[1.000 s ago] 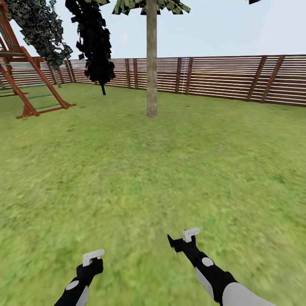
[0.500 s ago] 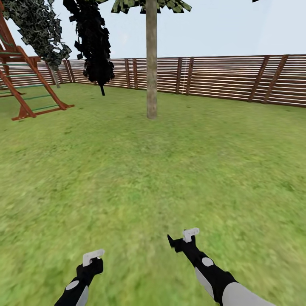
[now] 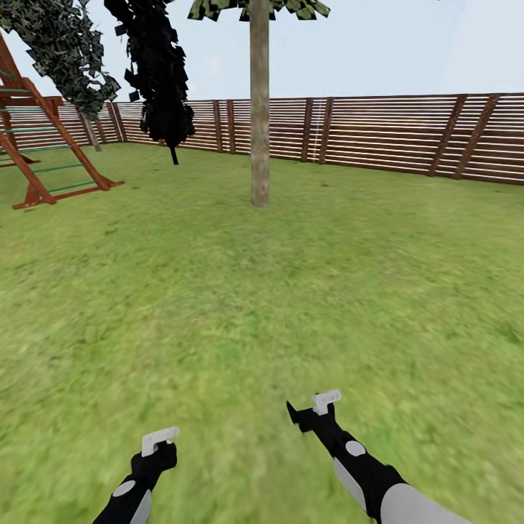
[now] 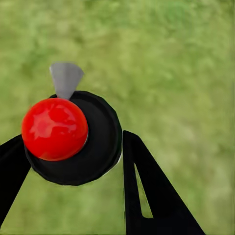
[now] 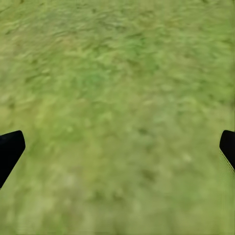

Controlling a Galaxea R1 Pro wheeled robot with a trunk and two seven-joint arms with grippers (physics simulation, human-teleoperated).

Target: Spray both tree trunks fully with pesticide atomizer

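The left gripper [image 4: 73, 152] pinches the pesticide atomizer [image 4: 71, 134] low over the lawn [image 3: 218, 291], the right gripper [image 5: 117, 147] spread empty, and the tree trunk [image 3: 260, 109] stands well apart ahead, so spraying from here would likely fall short.

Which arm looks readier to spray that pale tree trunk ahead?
Left. Its end effector holds the pesticide atomizer between its fingers; the right end effector is open and empty over grass. The tree trunk stands far ahead.

One tree trunk [image 3: 260, 109], one fence [image 3: 378, 135], one tool
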